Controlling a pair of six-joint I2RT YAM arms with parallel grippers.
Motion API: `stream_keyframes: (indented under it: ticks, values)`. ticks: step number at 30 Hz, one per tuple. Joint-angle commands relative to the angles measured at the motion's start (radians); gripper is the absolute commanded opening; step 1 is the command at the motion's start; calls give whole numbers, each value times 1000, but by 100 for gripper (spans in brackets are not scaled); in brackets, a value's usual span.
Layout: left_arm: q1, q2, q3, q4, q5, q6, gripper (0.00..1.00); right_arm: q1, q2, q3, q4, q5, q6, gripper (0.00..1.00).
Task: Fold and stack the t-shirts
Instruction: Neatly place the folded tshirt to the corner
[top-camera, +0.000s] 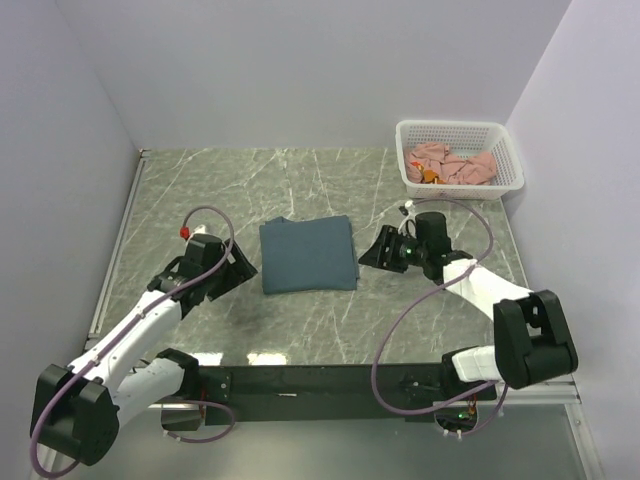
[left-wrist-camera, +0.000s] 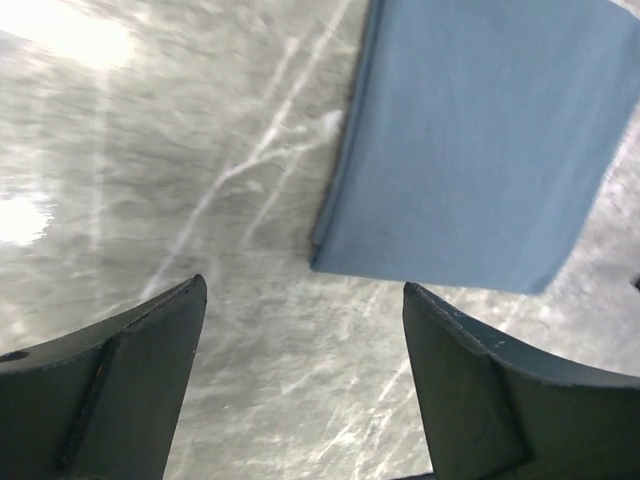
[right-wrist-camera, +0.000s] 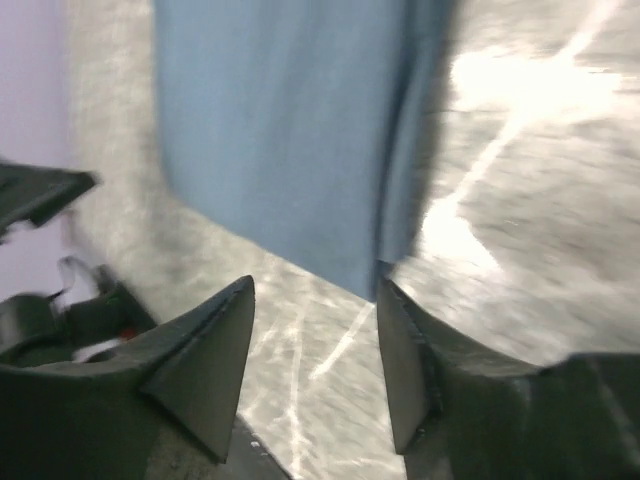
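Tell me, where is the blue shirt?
In the top view, the folded blue shirt lies flat in the middle of the table, between the left gripper and the right gripper.

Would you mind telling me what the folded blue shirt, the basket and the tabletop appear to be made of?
Shirt: soft matte cloth, its folded edges limp. Basket: probably white plastic, rigid lattice walls. Tabletop: glossy, grey-green with white veins, reflecting light; real marble or laminate, I cannot tell.
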Motion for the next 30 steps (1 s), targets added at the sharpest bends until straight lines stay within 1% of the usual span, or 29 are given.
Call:
stream_keyframes:
  ticks: [1,4,6,9,10,13,14,16,21,23,30]
  values:
    - [2,-4,71,-112,-92,32,86,20,-60,56,-181,170,-62,61]
    - [2,1,113,-147,-118,58,88,69,-59,114,-247,264,-85,62]
    - [2,-5,137,-159,-165,69,92,95,-25,167,-286,310,-99,62]
    - [4,4,188,-170,-226,124,98,147,44,231,-306,351,-96,62]
    - [6,7,215,-170,-242,140,100,162,62,246,-309,386,-94,62]
    - [13,28,263,-162,-305,224,100,190,153,308,-315,407,-82,61]
    - [18,34,274,-150,-317,239,99,201,199,337,-315,410,-79,61]
    - [22,42,289,-133,-349,270,99,212,240,371,-323,432,-76,61]
    - [27,67,260,-55,-342,289,99,242,368,477,-352,445,-73,60]
    - [29,83,237,-44,-340,298,99,250,404,504,-361,459,-71,58]
    - [42,126,237,-21,-287,318,99,279,474,520,-395,502,-77,53]
